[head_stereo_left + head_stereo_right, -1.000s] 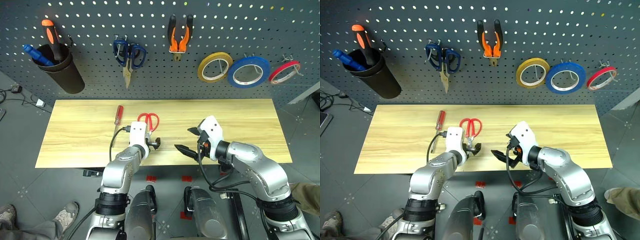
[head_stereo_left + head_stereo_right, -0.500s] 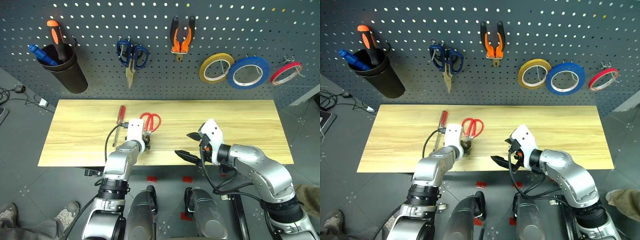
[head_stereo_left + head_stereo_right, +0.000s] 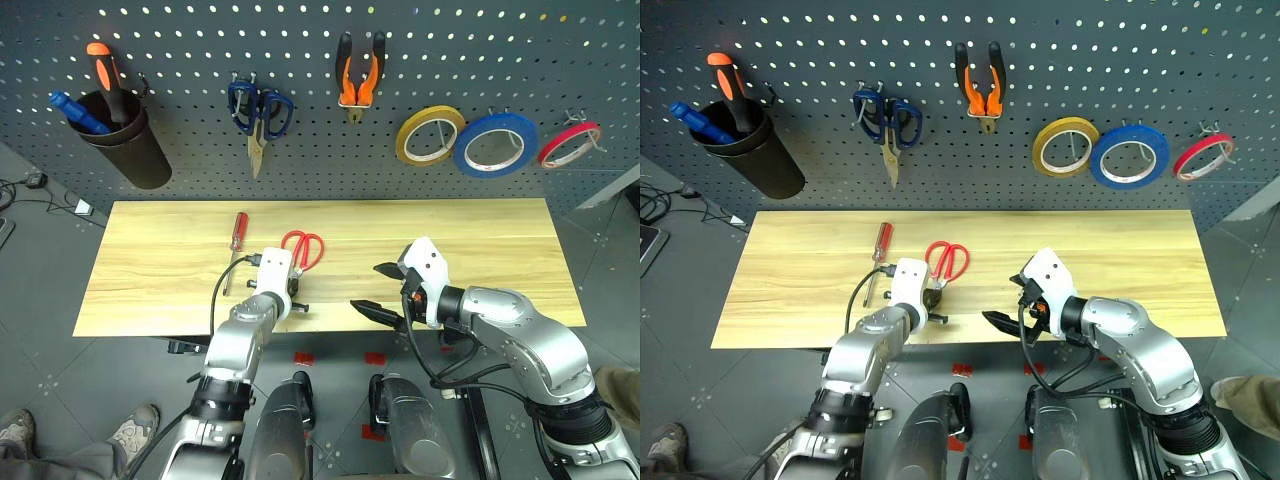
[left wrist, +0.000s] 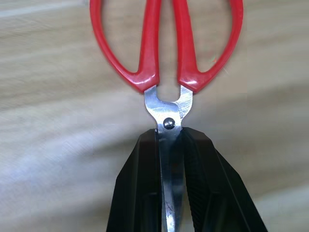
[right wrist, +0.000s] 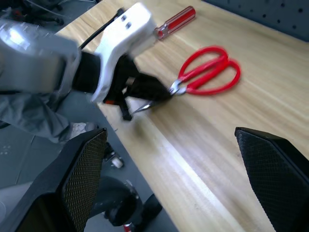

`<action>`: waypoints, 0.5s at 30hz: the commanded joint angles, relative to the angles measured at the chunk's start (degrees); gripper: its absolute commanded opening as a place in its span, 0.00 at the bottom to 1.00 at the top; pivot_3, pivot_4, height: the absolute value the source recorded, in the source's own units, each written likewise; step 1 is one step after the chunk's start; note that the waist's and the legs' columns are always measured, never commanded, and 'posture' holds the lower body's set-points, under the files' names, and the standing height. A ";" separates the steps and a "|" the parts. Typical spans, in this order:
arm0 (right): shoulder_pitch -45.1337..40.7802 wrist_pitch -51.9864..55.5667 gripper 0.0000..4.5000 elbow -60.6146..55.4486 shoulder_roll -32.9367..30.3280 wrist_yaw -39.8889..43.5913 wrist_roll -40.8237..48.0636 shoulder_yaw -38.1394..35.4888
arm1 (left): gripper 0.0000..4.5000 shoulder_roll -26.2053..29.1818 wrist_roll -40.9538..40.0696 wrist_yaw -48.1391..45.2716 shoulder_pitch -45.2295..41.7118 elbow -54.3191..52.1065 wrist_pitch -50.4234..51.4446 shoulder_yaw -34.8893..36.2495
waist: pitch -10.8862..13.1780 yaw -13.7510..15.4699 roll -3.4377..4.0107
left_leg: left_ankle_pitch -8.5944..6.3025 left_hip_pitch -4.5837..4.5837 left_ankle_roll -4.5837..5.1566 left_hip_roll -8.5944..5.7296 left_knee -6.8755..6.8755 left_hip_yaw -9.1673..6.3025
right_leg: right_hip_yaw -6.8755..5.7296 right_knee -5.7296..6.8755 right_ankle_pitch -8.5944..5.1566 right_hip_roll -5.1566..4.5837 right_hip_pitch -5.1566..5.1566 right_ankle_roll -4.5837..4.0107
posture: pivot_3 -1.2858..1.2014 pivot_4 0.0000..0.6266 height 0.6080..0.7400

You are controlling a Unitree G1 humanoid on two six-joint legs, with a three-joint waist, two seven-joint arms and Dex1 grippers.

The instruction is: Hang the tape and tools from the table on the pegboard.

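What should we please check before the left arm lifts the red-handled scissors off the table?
1. Left tool shut on the red-handled scissors: ok, both fingers clamp the blades just below the pivot screw.
2. Scissors lying flat on the table: ok, handles point toward the pegboard.
3. Right tool out of the way: ok, open and apart from the scissors.
4. Red-handled screwdriver clear of the lift: ok, it lies apart, beside the left arm.
5. Free hook for the scissors: cannot tell.
6. Grip firm enough on thin blades: cannot tell.
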 commanded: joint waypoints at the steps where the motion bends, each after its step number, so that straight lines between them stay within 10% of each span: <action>1: 0.63 -10.09 1.00 -3.56 -0.90 -3.39 -6.95 1.04 | 0.08 1.38 0.32 -2.69 5.09 -13.08 -7.29 -1.85 | 0.02 -0.05 -0.02 | 0.00 -0.04 0.00 0.00 -0.01 0.01 | 0.01 -0.02 0.00 0.00 -0.04 0.00 | 0.44 0.58 1.00; 15: 3.19 -30.66 1.00 -2.60 1.38 -6.03 -13.03 -2.39 | 0.08 11.70 13.98 0.14 15.73 -37.40 -27.68 5.66 | 0.02 -0.10 -0.02 | -0.03 -0.06 0.02 0.00 -0.14 0.05 | 0.03 -0.23 0.00 0.01 -0.04 0.01 | 0.44 0.55 1.00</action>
